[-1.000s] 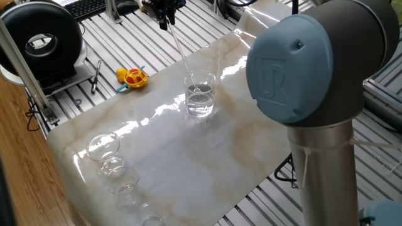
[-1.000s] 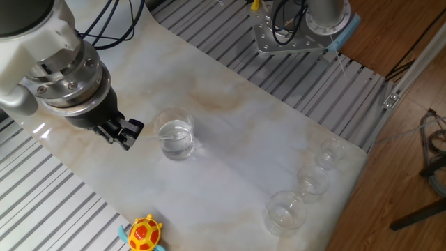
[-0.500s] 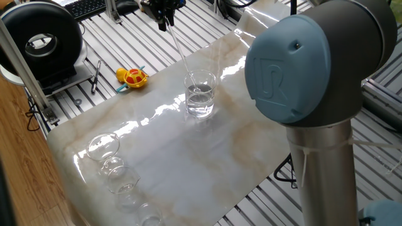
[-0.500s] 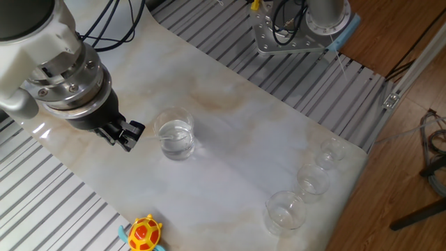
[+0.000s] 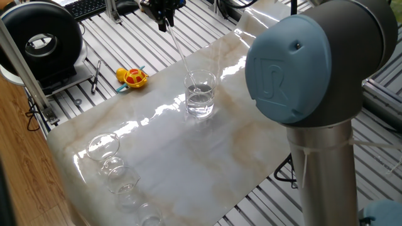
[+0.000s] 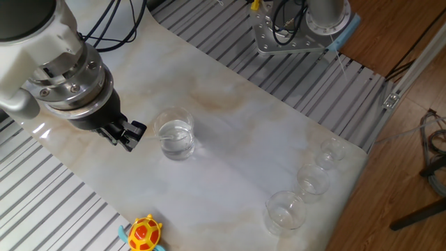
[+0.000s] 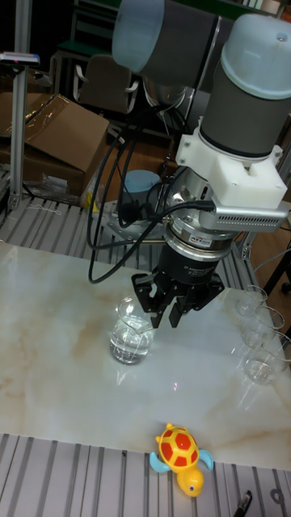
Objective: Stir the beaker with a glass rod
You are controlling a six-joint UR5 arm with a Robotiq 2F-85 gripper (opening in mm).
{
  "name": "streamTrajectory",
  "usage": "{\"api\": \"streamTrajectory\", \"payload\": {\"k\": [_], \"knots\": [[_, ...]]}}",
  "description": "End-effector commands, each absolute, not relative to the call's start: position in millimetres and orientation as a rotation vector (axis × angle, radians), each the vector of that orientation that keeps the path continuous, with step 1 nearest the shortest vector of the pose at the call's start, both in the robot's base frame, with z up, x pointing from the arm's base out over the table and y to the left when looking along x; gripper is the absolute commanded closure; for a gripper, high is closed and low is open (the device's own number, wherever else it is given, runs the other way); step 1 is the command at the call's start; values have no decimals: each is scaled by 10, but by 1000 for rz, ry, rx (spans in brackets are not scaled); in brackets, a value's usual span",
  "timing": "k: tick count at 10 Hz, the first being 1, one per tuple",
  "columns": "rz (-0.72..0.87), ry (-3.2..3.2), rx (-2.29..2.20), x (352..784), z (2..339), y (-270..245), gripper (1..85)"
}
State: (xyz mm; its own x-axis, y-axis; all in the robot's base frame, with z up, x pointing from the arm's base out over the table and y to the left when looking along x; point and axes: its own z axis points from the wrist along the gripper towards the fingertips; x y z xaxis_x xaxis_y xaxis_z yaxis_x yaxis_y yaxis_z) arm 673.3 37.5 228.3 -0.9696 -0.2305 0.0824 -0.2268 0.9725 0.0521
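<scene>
Pincer pinches the glass rod by its top, up beside the beaker; rod slants down, tip inside the beaker mid-desk. Insertion done; stirring judged underway or remaining

Clear glass beaker, thin transparent glass rod, glossy marble-look table, ribbed metal bench
</scene>
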Motion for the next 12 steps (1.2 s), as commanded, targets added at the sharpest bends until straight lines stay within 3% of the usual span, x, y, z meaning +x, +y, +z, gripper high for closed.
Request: {"api": "streamTrajectory", "payload": {"k": [1, 12], "knots": [[-84, -3037, 345, 6724, 2299, 406, 543], [-85, -3054, 297, 6713, 2277, 492, 563]]}}
